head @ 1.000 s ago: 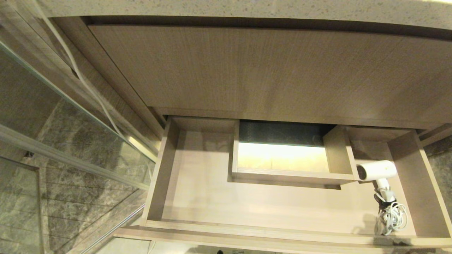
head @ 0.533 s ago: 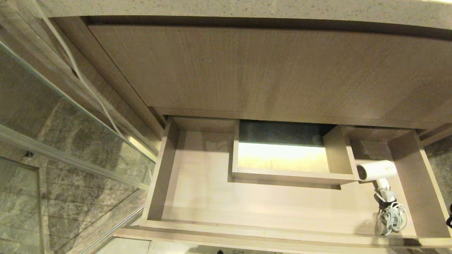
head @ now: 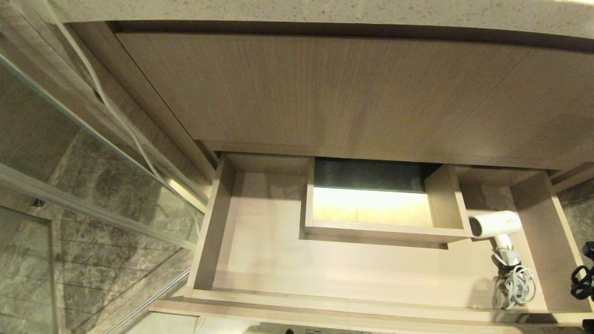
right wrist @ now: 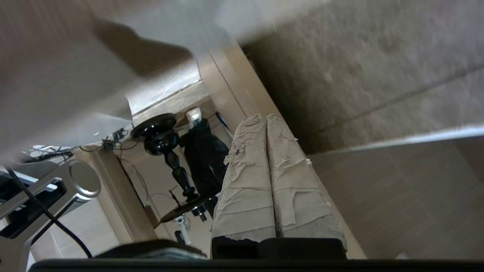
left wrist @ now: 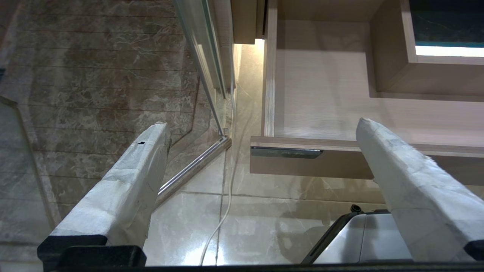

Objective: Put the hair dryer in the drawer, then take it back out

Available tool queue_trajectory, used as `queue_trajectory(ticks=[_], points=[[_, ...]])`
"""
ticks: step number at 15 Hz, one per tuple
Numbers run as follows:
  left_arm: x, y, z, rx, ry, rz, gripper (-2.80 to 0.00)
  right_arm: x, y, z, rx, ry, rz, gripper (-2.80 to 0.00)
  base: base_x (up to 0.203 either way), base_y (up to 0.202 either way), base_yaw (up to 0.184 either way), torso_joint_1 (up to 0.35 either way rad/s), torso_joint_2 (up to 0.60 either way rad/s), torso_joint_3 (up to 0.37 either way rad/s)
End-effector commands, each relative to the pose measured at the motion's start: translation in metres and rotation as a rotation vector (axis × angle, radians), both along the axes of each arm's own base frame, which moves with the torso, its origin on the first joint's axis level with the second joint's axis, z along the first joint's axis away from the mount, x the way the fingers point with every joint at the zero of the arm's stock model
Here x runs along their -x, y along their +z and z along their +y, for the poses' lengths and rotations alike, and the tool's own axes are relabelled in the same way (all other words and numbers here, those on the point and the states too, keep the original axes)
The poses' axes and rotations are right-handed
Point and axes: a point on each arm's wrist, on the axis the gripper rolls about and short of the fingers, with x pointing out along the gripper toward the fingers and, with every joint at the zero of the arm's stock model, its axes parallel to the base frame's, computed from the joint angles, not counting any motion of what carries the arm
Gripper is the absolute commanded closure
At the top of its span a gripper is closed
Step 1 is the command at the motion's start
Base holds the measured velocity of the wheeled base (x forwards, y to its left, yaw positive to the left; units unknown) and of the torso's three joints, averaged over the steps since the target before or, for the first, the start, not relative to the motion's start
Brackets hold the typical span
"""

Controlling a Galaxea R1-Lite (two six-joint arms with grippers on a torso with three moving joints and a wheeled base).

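Observation:
The drawer [head: 325, 304] stands pulled out below the cabinet, and its pale inside shows. The white hair dryer [head: 495, 226] lies in its right end, dark grille toward the boxed cut-out [head: 371, 208]. Its bundled cord [head: 513, 287] rests near the front rim. A dark part of my right arm [head: 584, 277] shows at the head view's right edge, beside the drawer's right wall. My right gripper [right wrist: 266, 117] is shut with nothing between its fingers, apart from the dryer. My left gripper [left wrist: 261, 124] hangs open over the floor, in front of the drawer's [left wrist: 302, 142] left front corner.
A tall wood-grain panel [head: 348, 93] rises above the drawer under a speckled stone counter [head: 297, 11]. A glass partition with a metal rail [head: 93, 185] stands to the left. A thin white cable [left wrist: 223, 211] runs over the tiled floor near my base [left wrist: 378, 238].
A dark part of my right arm has come into the head view at the right edge and moved down. The hair dryer and the drawer have stayed where they were.

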Motion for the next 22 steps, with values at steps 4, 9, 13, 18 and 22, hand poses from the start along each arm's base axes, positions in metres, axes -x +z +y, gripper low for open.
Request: queue_trajectory(ticks=[4,9,13,18,22], points=[[0.000,0.000,0.000,0.000,0.000,0.000,-2.80,-0.014,-0.010,-0.007,-0.013,0.034,0.015,0.00,0.000,0.000,0.000,0.000,0.00,0.000],[0.000,0.000,0.000,0.000,0.000,0.001,-2.80,-0.022,-0.013,-0.009,-0.013,0.056,-0.023,0.00,0.000,0.000,0.000,0.000,0.00,0.000],[0.000,0.000,0.000,0.000,0.000,0.000,-2.80,-0.027,-0.014,-0.011,-0.005,0.063,-0.041,0.00,0.000,0.000,0.000,0.000,0.00,0.000],[0.000,0.000,0.000,0.000,0.000,0.000,-2.80,-0.034,-0.009,-0.014,0.020,0.078,-0.111,0.00,0.000,0.000,0.000,0.000,0.00,0.000],[0.000,0.000,0.000,0.000,0.000,0.000,-2.80,-0.035,0.000,-0.014,0.039,0.084,-0.147,0.00,0.000,0.000,0.000,0.000,0.00,0.000]])
